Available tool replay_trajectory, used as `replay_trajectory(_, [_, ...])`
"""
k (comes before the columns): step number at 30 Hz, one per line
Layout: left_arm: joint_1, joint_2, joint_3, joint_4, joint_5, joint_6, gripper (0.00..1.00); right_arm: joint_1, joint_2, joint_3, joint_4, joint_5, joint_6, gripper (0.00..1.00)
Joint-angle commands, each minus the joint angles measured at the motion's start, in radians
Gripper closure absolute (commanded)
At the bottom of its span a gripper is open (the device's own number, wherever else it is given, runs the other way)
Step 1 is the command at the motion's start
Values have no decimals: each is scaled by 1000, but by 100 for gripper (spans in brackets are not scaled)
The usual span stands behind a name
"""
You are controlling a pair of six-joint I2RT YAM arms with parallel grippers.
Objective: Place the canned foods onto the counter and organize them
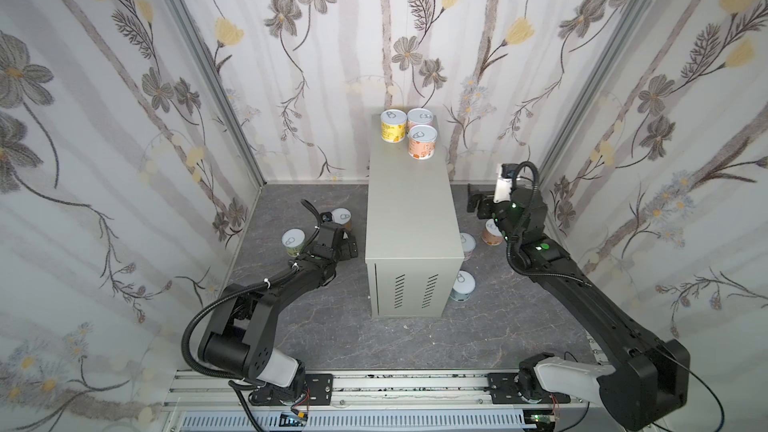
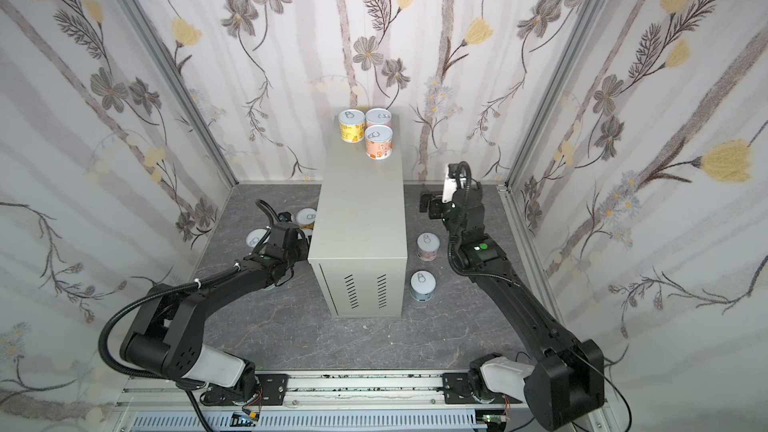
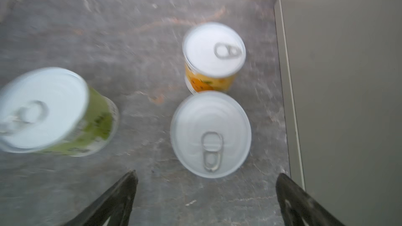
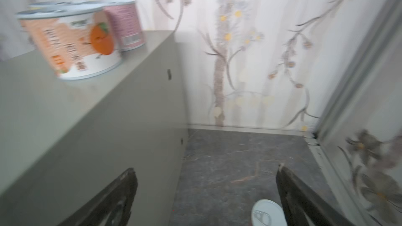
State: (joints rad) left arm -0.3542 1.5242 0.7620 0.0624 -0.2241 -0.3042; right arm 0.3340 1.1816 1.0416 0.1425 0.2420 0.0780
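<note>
Silver-lidded cans seemingly upright, axes vertical

Both top views look steeply down from high above the near edge toward the far wall, sharing the whole scene. The left wrist camera hangs close over cans left of the counter; the right wrist camera, beside the counter's right flank, faces the far wall.
</note>
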Motion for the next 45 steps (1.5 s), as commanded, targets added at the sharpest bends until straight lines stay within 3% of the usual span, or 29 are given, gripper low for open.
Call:
replay_trajectory(1, [-9,31,9,61,-26,-23,0,-23,-29,-10,16,-24,15,0])
replay_trajectory(27, [-14,244,130,44,-88,-47,0,-69,57,21,-27,-76,50,0])
replay_trajectory(45, [13,325,214,-21,-109,-65,13,-87,116,36,-19,-123,49,0])
